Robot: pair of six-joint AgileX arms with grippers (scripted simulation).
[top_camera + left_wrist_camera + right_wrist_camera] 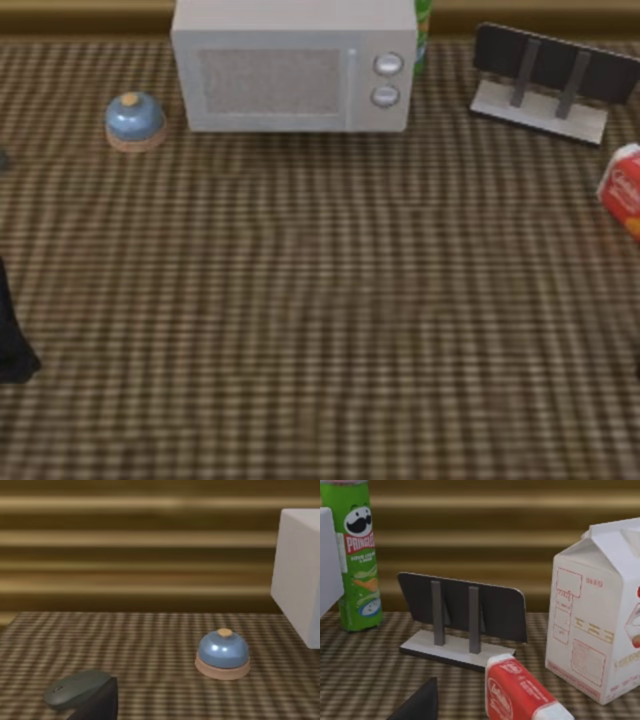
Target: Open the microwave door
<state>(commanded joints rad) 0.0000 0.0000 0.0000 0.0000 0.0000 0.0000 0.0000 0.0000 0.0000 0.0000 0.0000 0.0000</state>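
The white microwave point(295, 65) stands at the back of the table, facing me. Its door point(265, 82), with a grey mesh window, lies flat against the front, shut. Two silver knobs point(388, 64) sit on the panel to the door's right. My left arm point(12, 345) is parked at the table's left edge, well in front of the microwave. One of its dark fingers point(100, 702) shows far off to one side, holding nothing, and the microwave's side wall point(300, 570) shows beyond. The right arm is outside the top view. One of its fingers point(422, 702) shows, holding nothing.
A blue bell point(135, 120) sits left of the microwave. A grey mouse point(75, 687) lies close to the left gripper. A green Pringles can point(423, 30) stands behind the microwave's right corner. A dark slatted rack point(550, 80), a red carton point(515, 690) and a white milk carton point(595, 615) occupy the right.
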